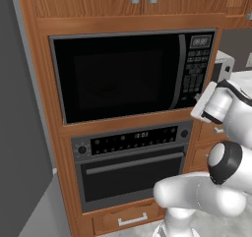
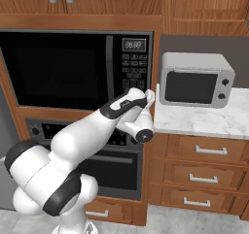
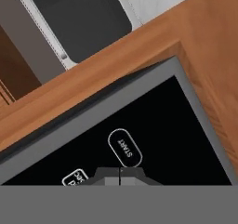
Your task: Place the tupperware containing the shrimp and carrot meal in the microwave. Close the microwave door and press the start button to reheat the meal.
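Left base view: white arm bent up from lower right, wrist reaching to the keypad at the microwave [image 1: 133,74]'s lower right; microwave door [image 1: 115,76] shut, contents hidden.
Right base view: forearm angled up-right, hand at keypad bottom.
Hand view: gripper [image 3: 120,174] fingers pressed together, holding nothing, just below the START button [image 3: 124,148].

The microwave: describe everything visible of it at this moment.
The microwave is a large black built-in unit with a grey rim, set in a wooden cabinet above the oven. The microwave door is closed, its dark glass hiding the inside, with a curved silver handle line by the keypad column, which has a small display on top. In the hand view the shut gripper sits right at the oval START button; contact cannot be confirmed.
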You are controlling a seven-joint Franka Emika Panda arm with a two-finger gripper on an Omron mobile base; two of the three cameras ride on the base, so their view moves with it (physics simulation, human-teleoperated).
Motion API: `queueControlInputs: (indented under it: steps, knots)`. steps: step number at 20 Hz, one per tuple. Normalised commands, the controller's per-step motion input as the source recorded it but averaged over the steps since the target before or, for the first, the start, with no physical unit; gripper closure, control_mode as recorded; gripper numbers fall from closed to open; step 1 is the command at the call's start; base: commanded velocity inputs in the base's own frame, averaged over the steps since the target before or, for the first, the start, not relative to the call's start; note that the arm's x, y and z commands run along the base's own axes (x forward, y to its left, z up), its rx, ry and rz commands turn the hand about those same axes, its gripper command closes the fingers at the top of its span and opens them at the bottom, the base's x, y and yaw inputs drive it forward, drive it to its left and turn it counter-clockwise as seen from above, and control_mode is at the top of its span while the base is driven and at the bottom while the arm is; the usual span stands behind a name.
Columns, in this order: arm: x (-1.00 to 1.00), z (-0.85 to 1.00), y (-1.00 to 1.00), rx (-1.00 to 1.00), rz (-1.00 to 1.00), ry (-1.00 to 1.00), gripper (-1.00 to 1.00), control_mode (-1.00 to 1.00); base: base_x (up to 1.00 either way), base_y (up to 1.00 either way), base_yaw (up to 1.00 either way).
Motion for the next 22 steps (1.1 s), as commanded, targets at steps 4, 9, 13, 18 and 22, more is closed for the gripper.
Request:
queueControlInputs:
  steps: [4, 9, 13, 18, 22]
  knots:
    - [0.03, -0.02, -0.01, 0.0, 0.0, 0.0, 1.0, -1.0, 0.0, 0.0, 0.0]
    - [0.0, 0.0, -0.05, 0.0, 0.0, 0.0, 1.0, -1.0, 0.0, 0.0, 0.0]
    - [0.0, -0.01, -0.14, 0.0, 0.0, 0.0, 1.0, -1.0, 0.0, 0.0, 0.0]
    - [0.01, -0.02, -0.03, 0.0, 0.0, 0.0, 1.0, -1.0, 0.0, 0.0, 0.0]
    - [0.0, -0.22, 0.0, -0.01, 0.0, 0.0, 1.0, -1.0, 0.0, 0.0, 0.0]
